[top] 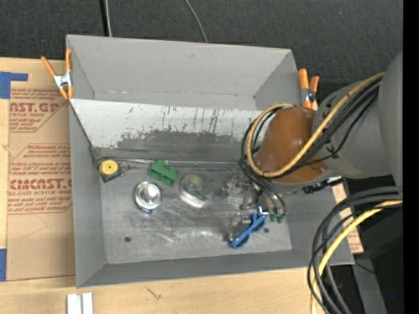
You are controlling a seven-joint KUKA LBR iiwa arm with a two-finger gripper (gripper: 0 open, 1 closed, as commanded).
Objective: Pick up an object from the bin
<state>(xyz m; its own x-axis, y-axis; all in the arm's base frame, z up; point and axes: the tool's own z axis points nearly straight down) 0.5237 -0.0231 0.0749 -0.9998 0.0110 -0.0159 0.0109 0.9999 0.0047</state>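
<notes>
Grey metal bin point(196, 120), floor scuffed, a handful of small items spread loosely over it. Landmark for all positions below: green block point(162, 173), which lay near the foot of the back wall.

- Yellow disc point(108, 169) – toward the view's left of the green block, about level with it, close under the sloping left wall and apart from everything else.
- Shiny round cup-like piece point(147, 195) – just in front of the green block and slightly left of it, near but not touching.
- Clear round piece point(192, 189) – just to the right of the green block and a little forward of it.
- Clear, glassy item point(236, 190) – farther right of the green block; outline too faint to name its kind.
- Blue clip-like thing point(243, 234) – well to the right of the green block and well forward of it, lying slantwise on the bin floor by the right wall.

Arm entered from the right, well apart from the green block. Orange cover point(288, 142) sat on the wrist, ringed by looping yellow and black cables point(327, 120). Gripper point(256, 208) was low in the bin on the far right of the green block, between the glassy item and the blue clip-like thing, its tip right at the upper end of the blue one. Contact between them could not be made out.

Gripper state: cannot tell whether it was open or closed – the tip was tangled visually with cables and the clear item. Nothing could be seen held in it. Blue clip-like thing lay on the floor, not lifted.
</notes>
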